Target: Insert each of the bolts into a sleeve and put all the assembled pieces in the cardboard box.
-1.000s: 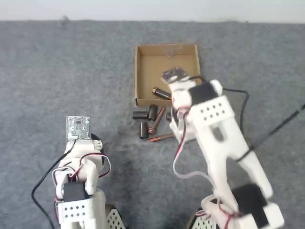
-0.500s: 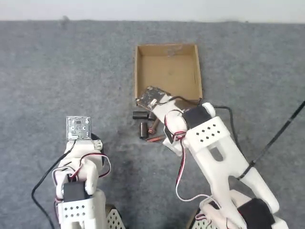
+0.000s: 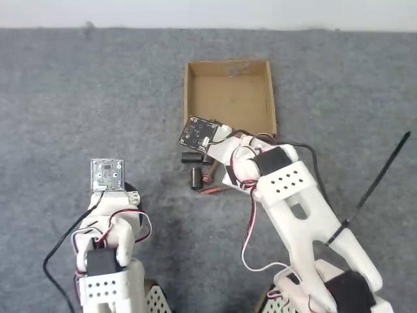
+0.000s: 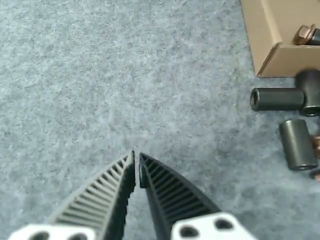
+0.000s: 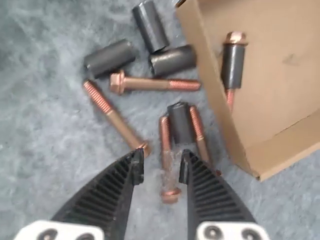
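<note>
The cardboard box (image 3: pixel 228 98) stands at the back of the table. One assembled bolt-in-sleeve (image 5: pixel 231 60) lies inside it by the front wall. Loose black sleeves (image 5: pixel 110 57) and copper bolts (image 5: pixel 155 82) are scattered on the carpet just in front of the box (image 5: pixel 260 125). My right gripper (image 5: pixel 160 157) hangs open low over this pile, its fingers on either side of one bolt (image 5: pixel 166 145); a short sleeve (image 5: pixel 180 122) lies just beyond the tips. My left gripper (image 4: pixel 136 161) is shut and holds nothing, over bare carpet well short of two sleeves (image 4: pixel 277 98).
Grey carpet covers the table, with wide free room to the left of the box and around the left arm (image 3: pixel 107 215). A black cable (image 3: pixel 374 186) runs off the right arm toward the right edge.
The right arm has swung its gripper forward over the loose pile in front of the box. The left arm has kept still.
</note>
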Robot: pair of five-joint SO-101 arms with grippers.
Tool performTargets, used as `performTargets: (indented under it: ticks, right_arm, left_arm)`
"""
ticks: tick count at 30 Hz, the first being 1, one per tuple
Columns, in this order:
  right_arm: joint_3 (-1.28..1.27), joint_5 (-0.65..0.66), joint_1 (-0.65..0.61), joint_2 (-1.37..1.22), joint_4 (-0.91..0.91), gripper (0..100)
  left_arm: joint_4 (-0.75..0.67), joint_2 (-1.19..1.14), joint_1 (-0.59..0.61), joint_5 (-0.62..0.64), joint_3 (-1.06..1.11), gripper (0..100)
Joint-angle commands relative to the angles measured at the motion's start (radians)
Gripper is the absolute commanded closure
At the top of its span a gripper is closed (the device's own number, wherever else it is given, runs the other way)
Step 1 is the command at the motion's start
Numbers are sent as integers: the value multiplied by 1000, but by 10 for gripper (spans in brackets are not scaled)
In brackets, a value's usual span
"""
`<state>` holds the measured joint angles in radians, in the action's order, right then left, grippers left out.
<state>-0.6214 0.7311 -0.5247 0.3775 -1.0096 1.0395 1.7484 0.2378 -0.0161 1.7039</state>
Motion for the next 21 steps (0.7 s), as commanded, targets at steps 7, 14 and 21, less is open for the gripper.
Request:
performTargets:
  ticks: [7, 14, 21]
  right_arm:
    - [58, 100, 15, -216, 110, 884]
    - [157, 135, 42, -344, 114, 886]
    - [232, 186, 97, -449, 114, 886]
  left_arm:
    - [-17, 15, 3, -6, -15, 988]
    - [-17, 15, 2, -6, -15, 988]
    - [-23, 15, 2, -6, -15, 988]
